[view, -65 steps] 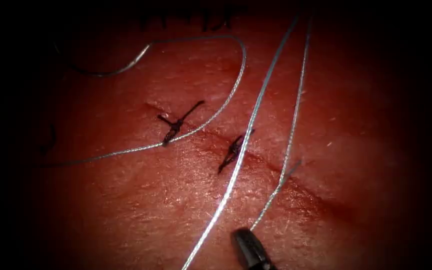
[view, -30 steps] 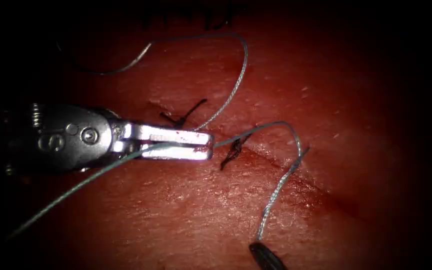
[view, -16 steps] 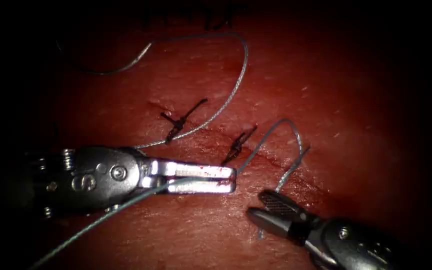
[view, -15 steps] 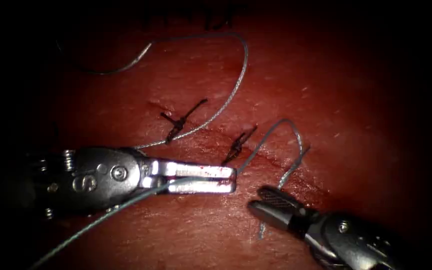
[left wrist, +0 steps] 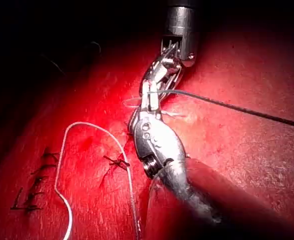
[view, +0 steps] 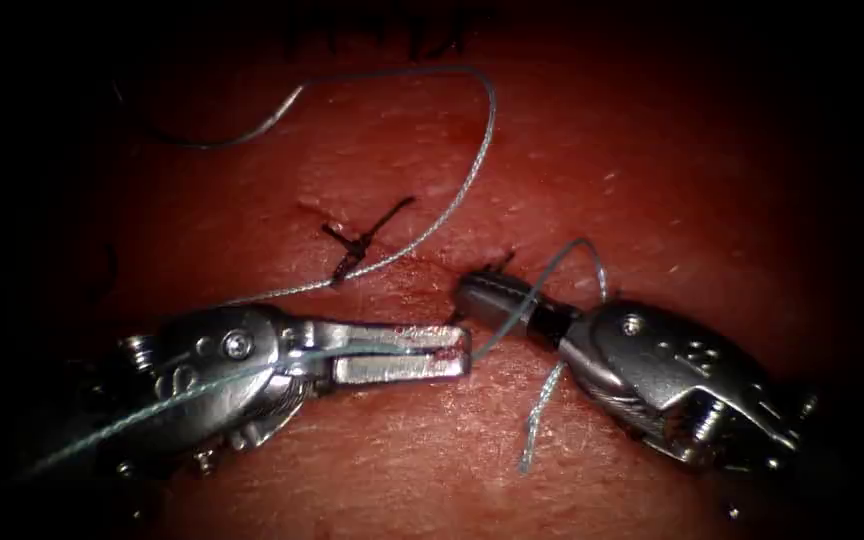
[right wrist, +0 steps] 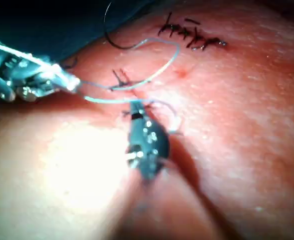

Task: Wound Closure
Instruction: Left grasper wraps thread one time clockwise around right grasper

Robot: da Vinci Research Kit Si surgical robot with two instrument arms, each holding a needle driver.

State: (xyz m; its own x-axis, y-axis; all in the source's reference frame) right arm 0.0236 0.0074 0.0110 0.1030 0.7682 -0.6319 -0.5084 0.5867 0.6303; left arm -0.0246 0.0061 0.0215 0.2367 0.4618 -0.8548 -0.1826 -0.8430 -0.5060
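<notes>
- Currently, in the endoscope view, the left tool [view: 457, 352] enters from the lower left with its jaws clamped on the thread [view: 472, 165]; the strand trails from the jaws across the tool body toward the lower-left corner.
- At upper left of the endoscope view, the needle [view: 227, 138] lies free on the tissue [view: 712, 190], held by neither tool and not driven in; the thread arcs from it across the top, then descends past the first knot [view: 352, 245].
- At centre, the cut [view: 422, 275] runs diagonally. A second knot [view: 497, 263] sits just above the right tool's tip.
- Right of centre, the right tool [view: 472, 292] rests over the cut with jaws together; the thread loops across them, and whether they grip it cannot be determined. A short thread end [view: 537, 425] hangs below.
- The left wrist view adds a row of dark stitches [left wrist: 36, 182] beyond the thread loop.
- The right wrist view shows that same stitch row [right wrist: 192, 35] beyond the needle [right wrist: 111, 30].
- Surface: skin-like tissue that looks red under the lighting; surroundings are dark.
</notes>
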